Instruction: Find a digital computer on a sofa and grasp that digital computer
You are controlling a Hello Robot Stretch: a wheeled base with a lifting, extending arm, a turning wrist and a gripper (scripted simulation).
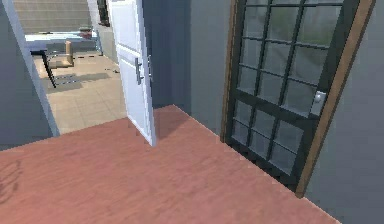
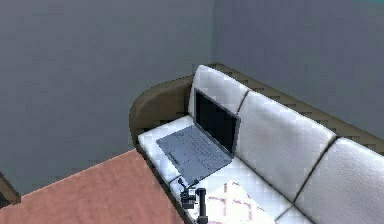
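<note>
Fingers (image 2: 184,189) at sofa (image 2: 290,135) seat edge, open laptop (image 2: 205,142) just beyond; cannot tell whether holding anything.

An open laptop (image 2: 203,140) sits on the white-cushioned sofa (image 2: 285,130), the fingers (image 2: 186,187) near its front edge.

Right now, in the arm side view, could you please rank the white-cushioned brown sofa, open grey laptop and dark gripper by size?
Largest: white-cushioned brown sofa.
Middle: open grey laptop.
Smallest: dark gripper.

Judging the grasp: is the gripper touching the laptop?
Cannot tell. In the arm side view the gripper sits at the laptop's near corner; neither contact nor gap shows.
</note>
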